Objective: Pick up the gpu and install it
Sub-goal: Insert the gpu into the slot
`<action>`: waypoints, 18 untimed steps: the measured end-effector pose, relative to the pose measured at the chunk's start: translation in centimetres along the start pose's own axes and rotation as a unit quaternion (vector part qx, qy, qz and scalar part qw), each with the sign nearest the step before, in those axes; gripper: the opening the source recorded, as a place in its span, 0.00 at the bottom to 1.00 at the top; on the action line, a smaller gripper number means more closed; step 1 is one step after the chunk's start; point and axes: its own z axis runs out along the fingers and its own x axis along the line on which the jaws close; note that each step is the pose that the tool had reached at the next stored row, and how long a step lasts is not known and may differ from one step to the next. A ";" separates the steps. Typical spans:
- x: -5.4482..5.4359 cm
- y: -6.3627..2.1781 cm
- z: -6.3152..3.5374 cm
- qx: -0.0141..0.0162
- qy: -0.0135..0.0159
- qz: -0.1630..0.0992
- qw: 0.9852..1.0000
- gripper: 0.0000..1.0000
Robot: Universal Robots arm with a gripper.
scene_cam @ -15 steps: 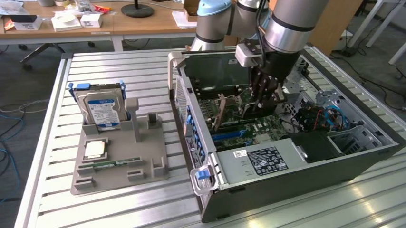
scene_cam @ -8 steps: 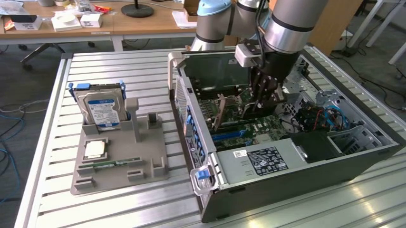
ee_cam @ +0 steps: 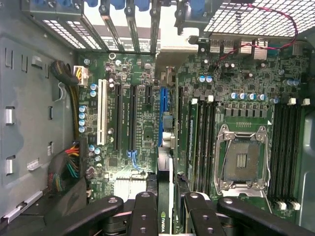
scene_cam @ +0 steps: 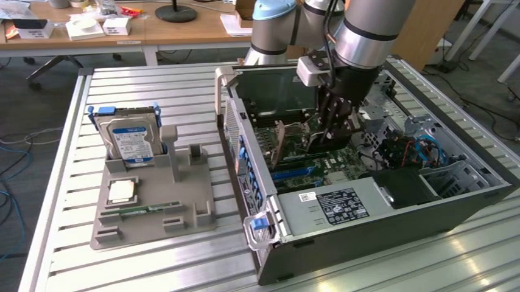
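Tool [scene_cam: 335,137] clenched on gpu [ee_cam: 163,219], fingers [ee_cam: 143,216] flanking card's upper edge. Gpu held edge-on inside open computer case [scene_cam: 390,225], above motherboard [ee_cam: 140,147], close to blue slot [ee_cam: 162,115]. Thin dark card, small logo near grip. Judged light, stiff, fragile: hold by bare board edges, avoid components, no twisting.

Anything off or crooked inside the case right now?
Nothing stands out. The gripper holds the gpu edge-on, in line with the blue slot; no loose or damaged parts visible.
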 end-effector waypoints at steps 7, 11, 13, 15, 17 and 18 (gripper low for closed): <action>0.0 0.01 0.52 0.000 0.000 0.000 1.000 0.26; 0.0 0.16 0.76 0.000 0.000 0.000 1.000 0.26; 0.0 0.25 0.81 0.000 0.000 0.000 1.000 0.26; 0.0 0.28 0.84 0.000 0.000 0.000 1.000 0.26; 0.0 0.35 0.89 0.001 0.000 0.000 1.000 0.26; 0.0 0.39 0.90 0.002 0.000 0.000 1.000 0.26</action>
